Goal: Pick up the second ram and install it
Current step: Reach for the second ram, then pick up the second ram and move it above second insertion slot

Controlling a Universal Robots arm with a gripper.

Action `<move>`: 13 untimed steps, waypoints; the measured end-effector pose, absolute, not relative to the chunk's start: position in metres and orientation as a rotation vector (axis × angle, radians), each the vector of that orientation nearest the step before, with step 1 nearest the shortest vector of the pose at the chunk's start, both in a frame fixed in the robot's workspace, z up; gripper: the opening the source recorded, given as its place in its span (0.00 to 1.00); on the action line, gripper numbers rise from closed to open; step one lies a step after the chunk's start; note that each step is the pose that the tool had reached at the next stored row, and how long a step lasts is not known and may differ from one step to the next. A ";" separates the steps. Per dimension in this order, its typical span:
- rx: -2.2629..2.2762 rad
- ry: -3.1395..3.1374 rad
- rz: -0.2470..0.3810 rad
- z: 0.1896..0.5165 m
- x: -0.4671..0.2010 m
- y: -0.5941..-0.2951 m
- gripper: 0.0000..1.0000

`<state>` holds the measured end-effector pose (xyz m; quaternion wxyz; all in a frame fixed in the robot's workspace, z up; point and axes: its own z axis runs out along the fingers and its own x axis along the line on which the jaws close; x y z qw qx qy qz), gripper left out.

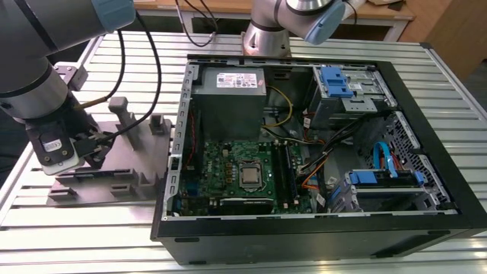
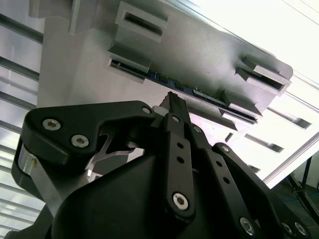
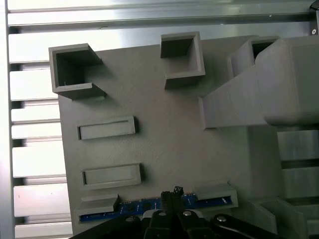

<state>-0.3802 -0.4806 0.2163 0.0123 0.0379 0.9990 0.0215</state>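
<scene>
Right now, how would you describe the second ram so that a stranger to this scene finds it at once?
Start at the open computer case, then go to the grey holder plate beside it, on the exterior view's left. The second ram sits in the plate's slot closest to the gripper. It is a slim blue strip, while the neighbouring slots are plain grey.
</scene>
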 end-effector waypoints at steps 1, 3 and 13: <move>0.118 3.114 0.067 0.216 -0.380 -0.481 0.11; 0.118 3.114 0.067 0.216 -0.380 -0.481 0.11; 0.033 3.117 0.068 0.216 -0.380 -0.481 0.11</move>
